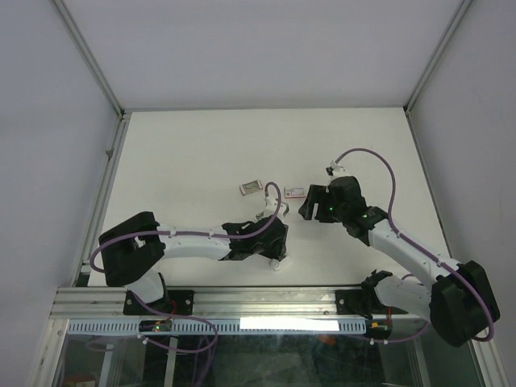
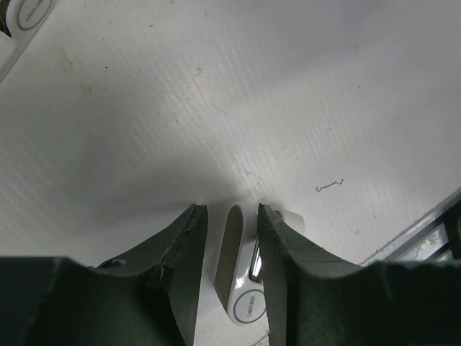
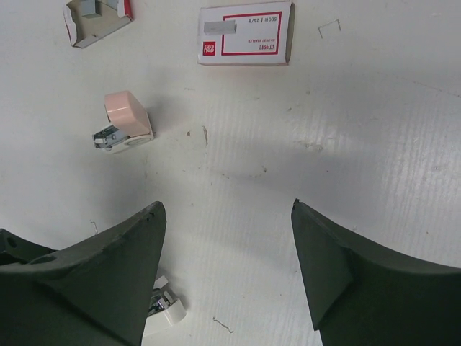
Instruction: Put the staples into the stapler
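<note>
On the left wrist view I see the left gripper (image 2: 230,209) low over the table (image 2: 216,86). Its jaws are partly apart around a small white piece (image 2: 232,267) with a round logo and a metal strip. A gap shows on the left side of this piece, so it is not clamped. The right gripper (image 3: 225,209) is spread wide with nothing between its jaws. The stapler (image 3: 122,130), pink over white, lies alone on the table, just beyond the left gripper. The staples box (image 3: 245,32) lies flat ahead of the right gripper. The opened tray (image 3: 97,14) with grey staples lies apart, to the left of the box.
</note>
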You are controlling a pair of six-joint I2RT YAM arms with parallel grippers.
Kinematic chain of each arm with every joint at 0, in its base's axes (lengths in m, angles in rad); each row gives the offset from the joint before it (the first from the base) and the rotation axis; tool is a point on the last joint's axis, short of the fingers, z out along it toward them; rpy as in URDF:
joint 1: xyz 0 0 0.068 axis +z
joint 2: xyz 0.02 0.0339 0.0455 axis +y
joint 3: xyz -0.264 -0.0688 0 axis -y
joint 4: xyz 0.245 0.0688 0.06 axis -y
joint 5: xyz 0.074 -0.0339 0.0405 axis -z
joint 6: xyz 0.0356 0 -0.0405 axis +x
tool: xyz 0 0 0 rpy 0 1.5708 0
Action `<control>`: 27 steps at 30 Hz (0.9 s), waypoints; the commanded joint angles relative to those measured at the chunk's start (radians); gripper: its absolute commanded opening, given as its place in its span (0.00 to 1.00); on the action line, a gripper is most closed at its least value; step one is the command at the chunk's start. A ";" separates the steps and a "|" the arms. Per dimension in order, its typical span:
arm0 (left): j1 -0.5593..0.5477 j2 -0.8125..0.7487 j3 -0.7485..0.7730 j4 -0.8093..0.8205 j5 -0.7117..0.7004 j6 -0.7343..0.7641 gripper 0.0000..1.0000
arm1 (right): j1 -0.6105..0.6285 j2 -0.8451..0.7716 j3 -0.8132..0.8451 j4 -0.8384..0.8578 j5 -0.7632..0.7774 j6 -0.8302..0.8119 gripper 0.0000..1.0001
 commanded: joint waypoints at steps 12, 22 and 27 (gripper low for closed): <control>-0.032 0.007 0.045 -0.045 -0.067 0.001 0.06 | -0.003 -0.016 -0.012 0.056 0.038 0.012 0.73; -0.018 -0.268 -0.111 0.144 -0.290 -0.076 0.00 | -0.003 -0.074 0.001 0.063 -0.075 0.067 0.74; 0.043 -0.370 -0.159 0.254 -0.300 -0.091 0.00 | 0.004 -0.132 -0.040 0.197 -0.297 0.125 0.74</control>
